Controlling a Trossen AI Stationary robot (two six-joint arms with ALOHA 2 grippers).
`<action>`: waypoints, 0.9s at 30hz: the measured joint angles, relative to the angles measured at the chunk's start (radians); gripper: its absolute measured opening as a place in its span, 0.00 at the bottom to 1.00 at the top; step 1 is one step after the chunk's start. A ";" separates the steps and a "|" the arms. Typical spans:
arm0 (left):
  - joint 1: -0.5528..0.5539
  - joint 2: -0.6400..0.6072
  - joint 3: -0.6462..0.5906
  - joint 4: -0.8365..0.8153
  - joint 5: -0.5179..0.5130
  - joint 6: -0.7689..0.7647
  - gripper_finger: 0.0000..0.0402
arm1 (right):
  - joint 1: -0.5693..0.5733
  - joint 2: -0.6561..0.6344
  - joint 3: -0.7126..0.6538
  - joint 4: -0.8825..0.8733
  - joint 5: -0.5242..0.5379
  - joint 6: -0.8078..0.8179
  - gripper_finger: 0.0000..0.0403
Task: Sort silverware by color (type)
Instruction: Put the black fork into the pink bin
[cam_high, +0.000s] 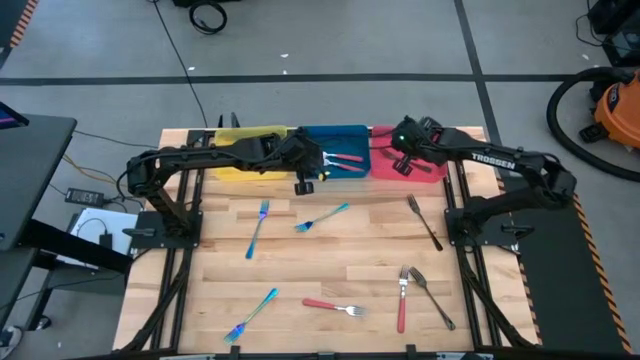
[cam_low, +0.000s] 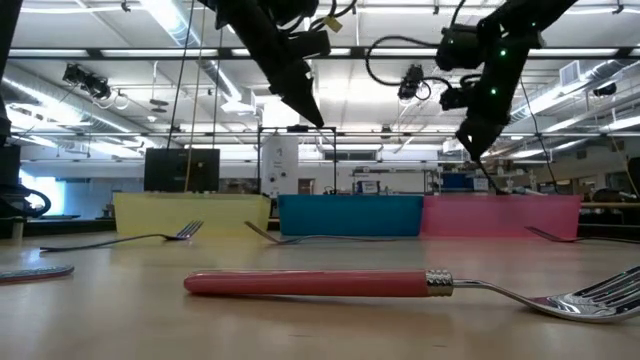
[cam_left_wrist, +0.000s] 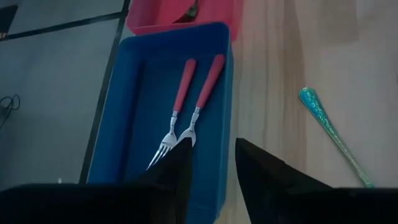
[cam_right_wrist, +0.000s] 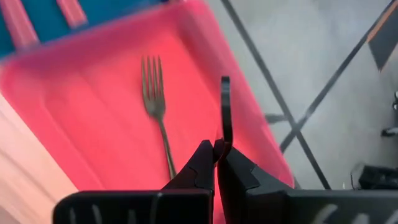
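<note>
My left gripper (cam_left_wrist: 211, 149) hovers open above the blue tray (cam_left_wrist: 134, 118), where a red-handled fork and a red-handled spoon lie side by side on its floor. My right gripper (cam_right_wrist: 216, 149) is over the red tray (cam_right_wrist: 93, 124) and is shut on a dark grey utensil (cam_right_wrist: 225, 112). A dark fork (cam_right_wrist: 155, 112) lies flat in that tray. On the table lie three teal pieces (cam_high: 258, 228) (cam_high: 322, 217) (cam_high: 250, 315), two dark forks (cam_high: 424, 222) (cam_high: 432, 298) and two red-handled pieces (cam_high: 335, 307) (cam_high: 402, 300). My right gripper pinches the dark utensil between its two fingers, coming from above and pointing down into the red tray. A slim stretch with a rounded end (cam_right_wrist: 224, 82) sticks out past the fingertips. The utensil is lifted clear of the tray floor. The fingers hide the rest of it.
The yellow tray (cam_high: 240, 150) stands at the table's far left, next to the blue one, and the three trays form a row along the far edge. A red-handled fork (cam_low: 330, 284) lies close to the low camera. The middle of the table between the scattered pieces is bare wood.
</note>
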 joint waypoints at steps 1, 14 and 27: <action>0.000 0.000 0.000 0.000 0.000 -0.007 0.31 | -0.007 0.010 0.000 -0.011 0.000 0.000 0.03; 0.000 0.000 0.000 -0.062 0.000 -0.017 0.31 | -0.051 0.225 0.000 -0.021 -0.023 -0.007 0.03; 0.005 0.000 0.000 -0.069 0.000 0.008 0.31 | -0.050 0.376 0.001 0.064 -0.097 -0.026 0.05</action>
